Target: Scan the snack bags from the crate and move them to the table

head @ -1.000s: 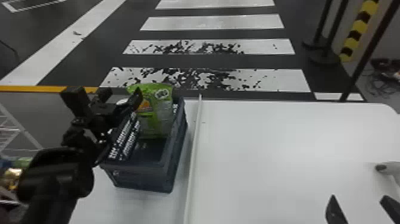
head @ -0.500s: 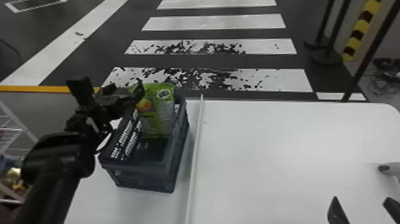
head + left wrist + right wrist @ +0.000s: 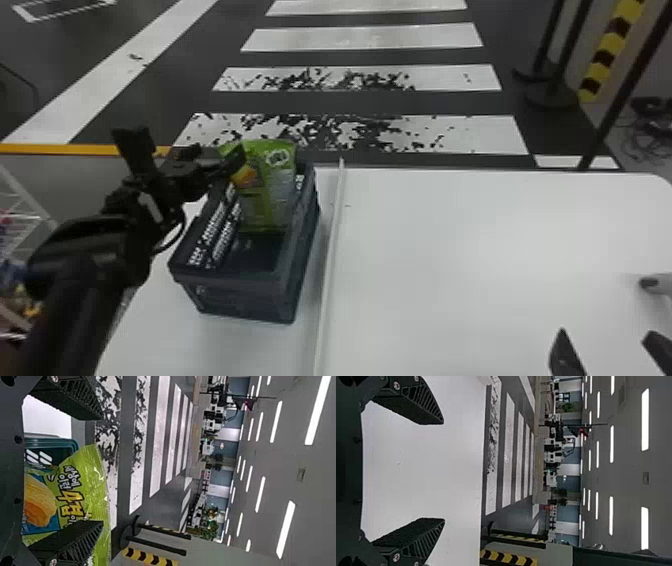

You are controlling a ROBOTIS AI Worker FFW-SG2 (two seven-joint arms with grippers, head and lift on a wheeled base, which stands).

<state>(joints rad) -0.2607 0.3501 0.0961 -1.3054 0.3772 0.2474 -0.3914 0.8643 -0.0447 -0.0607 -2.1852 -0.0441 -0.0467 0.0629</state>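
Fingers spread, my left gripper (image 3: 102, 470) hangs at the green chip bag (image 3: 81, 477) standing in the crate (image 3: 245, 300); my right gripper (image 3: 443, 471) gapes too. I judge the bag light, slick and crushable, so I'd pinch its upper edge gently.
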